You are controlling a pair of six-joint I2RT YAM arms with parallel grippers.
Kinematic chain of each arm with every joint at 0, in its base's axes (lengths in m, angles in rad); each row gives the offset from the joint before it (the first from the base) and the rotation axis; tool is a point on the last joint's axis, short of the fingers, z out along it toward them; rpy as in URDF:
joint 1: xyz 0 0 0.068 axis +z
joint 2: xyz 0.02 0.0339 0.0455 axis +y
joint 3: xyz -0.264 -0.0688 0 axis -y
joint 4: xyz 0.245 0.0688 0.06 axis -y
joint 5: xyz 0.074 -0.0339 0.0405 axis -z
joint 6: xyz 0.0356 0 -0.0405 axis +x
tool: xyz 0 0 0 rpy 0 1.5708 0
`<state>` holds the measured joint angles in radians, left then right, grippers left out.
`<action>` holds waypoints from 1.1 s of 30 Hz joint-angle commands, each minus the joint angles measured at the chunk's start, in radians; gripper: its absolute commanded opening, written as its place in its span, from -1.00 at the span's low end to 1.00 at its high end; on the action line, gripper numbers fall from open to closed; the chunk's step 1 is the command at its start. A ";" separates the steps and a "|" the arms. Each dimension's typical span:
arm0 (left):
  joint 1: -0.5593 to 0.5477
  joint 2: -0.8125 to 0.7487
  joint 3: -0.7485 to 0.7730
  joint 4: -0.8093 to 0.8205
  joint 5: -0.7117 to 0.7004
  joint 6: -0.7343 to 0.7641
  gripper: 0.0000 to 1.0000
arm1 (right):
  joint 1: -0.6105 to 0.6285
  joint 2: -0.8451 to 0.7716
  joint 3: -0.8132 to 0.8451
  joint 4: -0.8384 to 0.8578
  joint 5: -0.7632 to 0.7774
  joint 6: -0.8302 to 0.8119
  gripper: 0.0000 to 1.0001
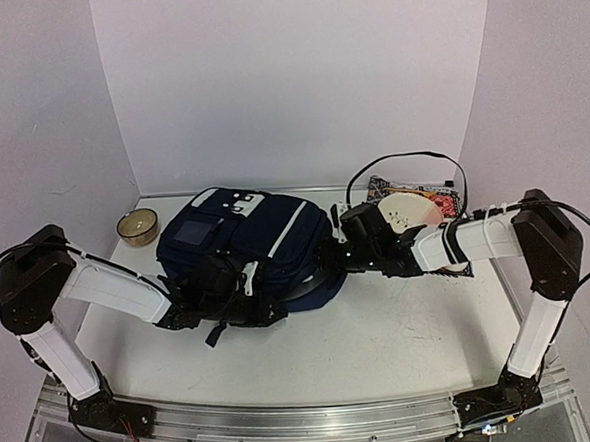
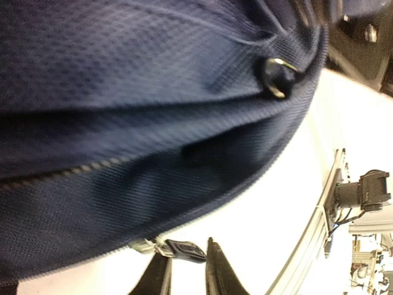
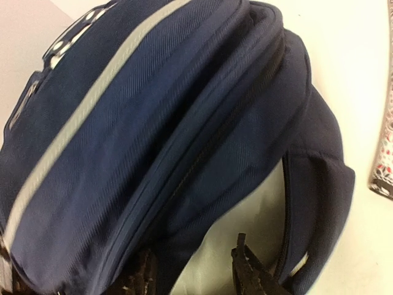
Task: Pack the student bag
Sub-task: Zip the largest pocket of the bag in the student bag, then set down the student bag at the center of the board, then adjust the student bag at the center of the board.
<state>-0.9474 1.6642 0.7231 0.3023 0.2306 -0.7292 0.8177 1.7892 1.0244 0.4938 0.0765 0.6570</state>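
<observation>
The navy student bag lies flat in the middle of the table, white-striped side up. My left gripper is at its near-left edge. In the left wrist view the bag fills the upper left of the frame, and the left gripper stands slightly open with the dark zipper pull lying loose between its fingers. My right gripper is at the bag's right end. There a strap loops off the bag and the shaded table shows through the gap. The right gripper is open astride the gap's navy edge, one finger over the table and the other half hidden by fabric.
A small tan bowl sits at the back left. A patterned placemat lies at the back right, its edge showing beside the bag. A white speckled disc lies by the right arm. A black cable loops above it.
</observation>
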 commanded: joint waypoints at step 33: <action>0.139 -0.255 -0.241 0.190 -0.169 -0.292 -0.09 | 0.428 0.093 0.012 0.121 0.312 -0.125 0.04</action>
<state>-0.8182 1.4219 0.4862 0.4269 0.0851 -0.9883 1.2133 1.8250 0.9357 0.5642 0.2572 0.5090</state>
